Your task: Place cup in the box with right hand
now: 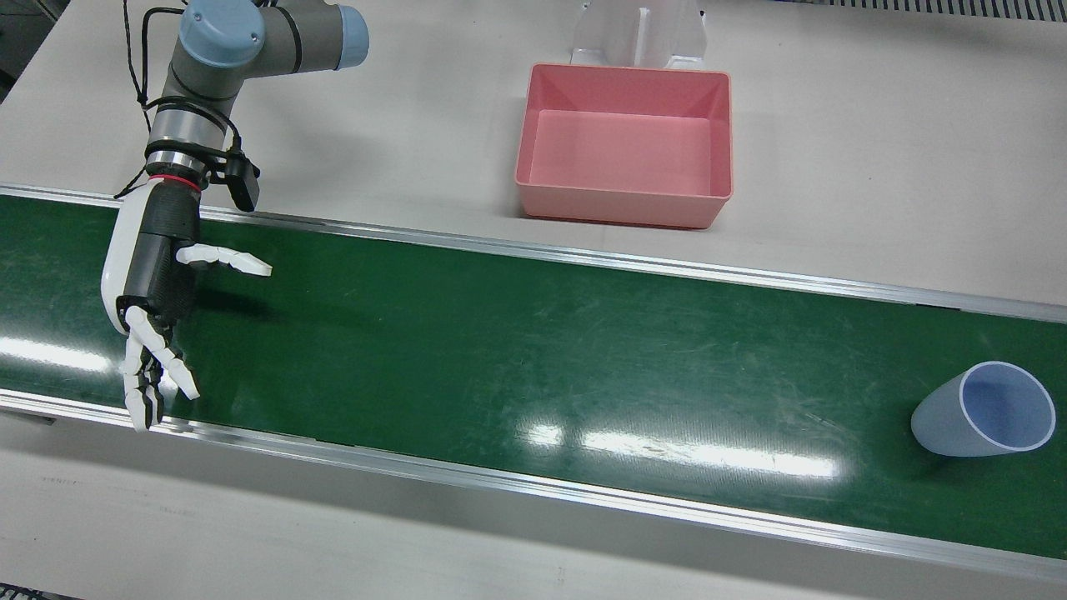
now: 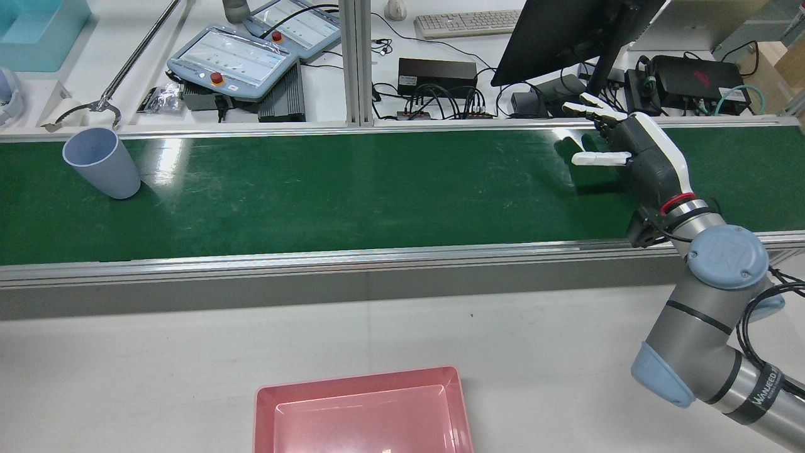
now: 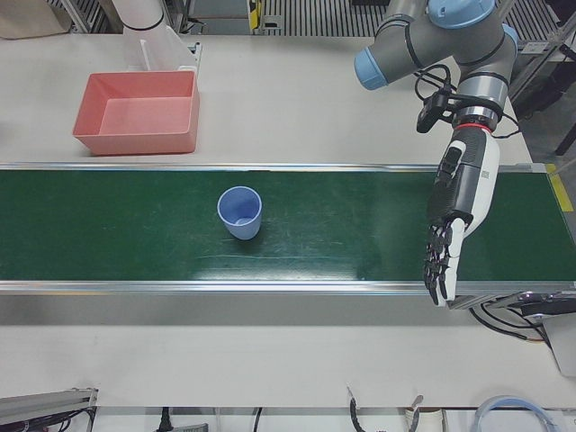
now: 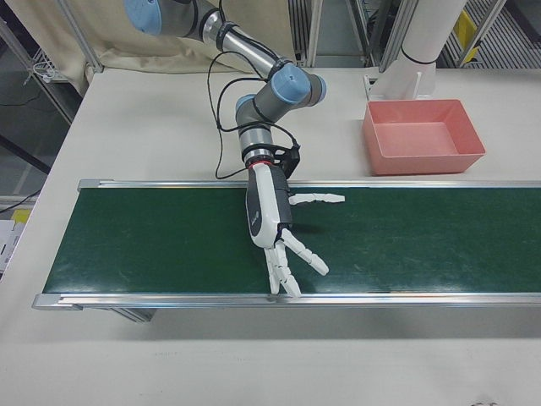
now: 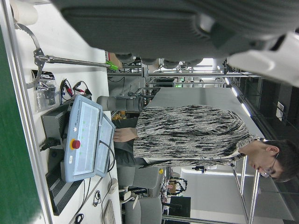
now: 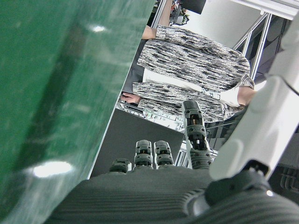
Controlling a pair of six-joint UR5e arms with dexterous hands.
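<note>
The blue cup (image 1: 984, 412) stands mouth up on the green conveyor belt (image 1: 500, 350), near the belt's middle, on the robot's left side. Nothing touches it. In the front view it lies at about 4 o'clock from the pink box (image 1: 625, 212), well apart from it. The box sits on the white table (image 1: 875, 167) just beyond the belt's rail, and its interior is bare.

The right hand (image 1: 154, 292) hangs over the belt on the robot's right side, at roughly 9 o'clock from the cup in the front view and well apart from it. Its fingers (image 4: 287, 271) are spread and extended towards the operators' rail, with the thumb out sideways towards 3 o'clock. It holds nothing.

The left hand (image 3: 454, 225) shows in the left-front view, over the belt at 3 o'clock from the cup and clear of it. Its fingers are stretched out and slightly apart, pointing at the near rail, and it is empty.

In the rear view, two teach pendants (image 2: 233, 63) lie on the bench at about 2 o'clock from the cup. A person (image 5: 187, 135) in a patterned top shows in both hand views.
</note>
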